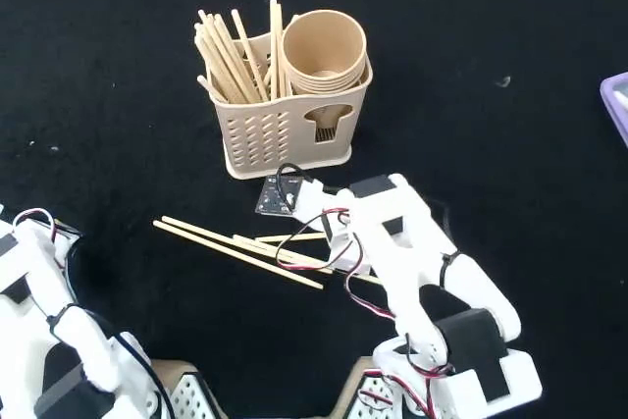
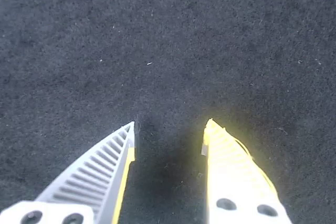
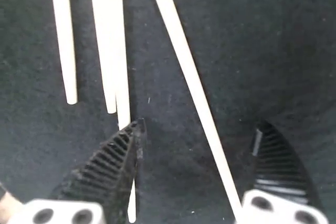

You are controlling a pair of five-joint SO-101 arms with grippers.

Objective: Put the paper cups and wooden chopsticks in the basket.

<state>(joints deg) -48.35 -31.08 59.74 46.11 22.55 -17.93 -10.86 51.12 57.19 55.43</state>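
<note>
A beige slotted basket (image 1: 285, 130) stands at the back centre, holding several wooden chopsticks (image 1: 231, 56) on one side and stacked paper cups (image 1: 324, 51) on the other. More loose chopsticks (image 1: 240, 247) lie on the black cloth in front of it. My right gripper (image 3: 197, 135) hovers open just above these chopsticks (image 3: 186, 72); one stick runs between its fingers and others lie beside one finger (image 3: 118, 163). My left gripper (image 2: 170, 135) is open over bare black cloth at the near left, with nothing between its fingers.
The right arm (image 1: 412, 262) stretches from the near edge toward the loose chopsticks. The left arm (image 1: 49, 340) sits folded at the near left corner. A purple object (image 1: 616, 105) pokes in at the right edge. Black cloth covers the table (image 1: 510, 174).
</note>
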